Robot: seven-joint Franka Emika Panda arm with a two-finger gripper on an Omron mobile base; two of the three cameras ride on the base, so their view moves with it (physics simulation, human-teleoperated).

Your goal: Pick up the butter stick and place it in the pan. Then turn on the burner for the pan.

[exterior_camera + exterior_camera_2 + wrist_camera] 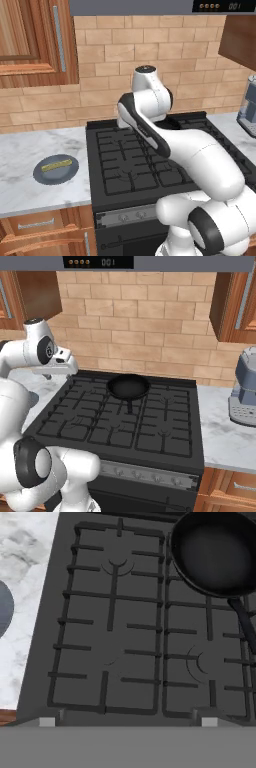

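The butter stick [55, 164] lies on a grey plate [67, 172] on the worktop [30, 150], left of the jaws, whose state I cannot tell, while the pan [128, 386] waits on a back burner, ready to receive it.

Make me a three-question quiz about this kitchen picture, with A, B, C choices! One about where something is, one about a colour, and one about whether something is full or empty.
1. Where is the butter stick?
A. in the pan
B. on the grey-blue plate on the counter
C. on the stove grates

2. What colour is the pan?
A. black
B. red
C. silver

3. What is in the pan right now?
A. the butter stick
B. an egg
C. nothing

Answers:
1. B, since the left base view shows the yellow bar lying on the plate, left of the stove.
2. A, as the right base view shows a round black pan on a back burner.
3. C, because the hand view shows its dark inside bare.
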